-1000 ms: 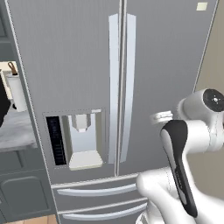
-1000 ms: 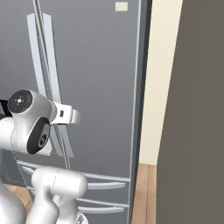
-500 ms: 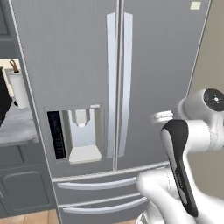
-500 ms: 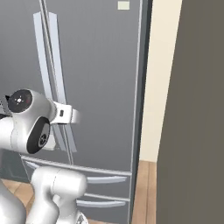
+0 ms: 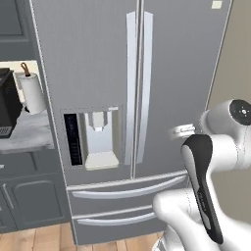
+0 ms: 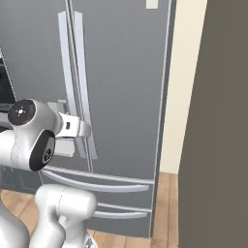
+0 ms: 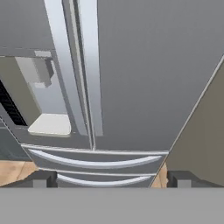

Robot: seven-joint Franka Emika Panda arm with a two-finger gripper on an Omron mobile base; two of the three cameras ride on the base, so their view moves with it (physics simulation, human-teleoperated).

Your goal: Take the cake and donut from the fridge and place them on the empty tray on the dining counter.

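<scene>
The grey steel fridge (image 5: 171, 73) stands right ahead with both doors shut, so the cake and donut are hidden. Its two long vertical handles (image 5: 138, 88) meet at the centre seam, and a water dispenser (image 5: 100, 137) sits in the left door. Two drawers (image 5: 127, 188) lie below. In the hand view the fridge (image 7: 144, 78) is seen from above, and my gripper (image 7: 111, 179) is open, its fingertips (image 7: 43, 178) wide apart with nothing between them. The arm's wrist (image 6: 72, 127) hovers near the handles (image 6: 77, 87). The tray and dining counter are out of view.
Left of the fridge runs a wall counter (image 5: 29, 135) with a paper towel roll (image 5: 33, 93), a black appliance (image 5: 7, 115) and dark cabinets (image 5: 29, 201). A cream wall (image 6: 181, 97) and a dark panel (image 6: 218, 145) close in on the right. The floor is wood.
The whole picture has shifted, so the base has moved: the fridge now sits slightly higher and further right in the left base view. Doors stay shut and the gripper stays open.
</scene>
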